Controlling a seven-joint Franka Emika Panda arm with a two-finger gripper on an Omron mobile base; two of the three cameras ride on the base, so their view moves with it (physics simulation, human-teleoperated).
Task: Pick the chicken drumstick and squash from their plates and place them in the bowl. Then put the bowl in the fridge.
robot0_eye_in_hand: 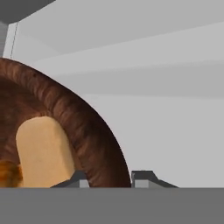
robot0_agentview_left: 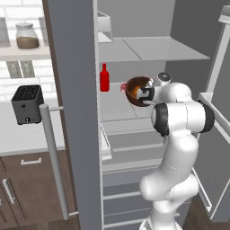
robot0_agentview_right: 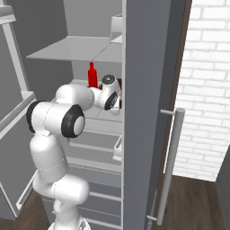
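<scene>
Setting: open fridge [robot0_agentview_left: 148,54], white shelves, a red bottle [robot0_agentview_left: 104,77] near the middle shelf's left edge.
Gripper: the gripper [robot0_eye_in_hand: 109,180] pinches the rim of the bowl [robot0_agentview_left: 137,90].
Bowl: held above the middle shelf, right of the bottle.
Contents: squash [robot0_eye_in_hand: 43,151] and chicken drumstick [robot0_eye_in_hand: 9,173] inside.
Key relation: shelf lies directly beneath the bowl; lowering seems next.
</scene>
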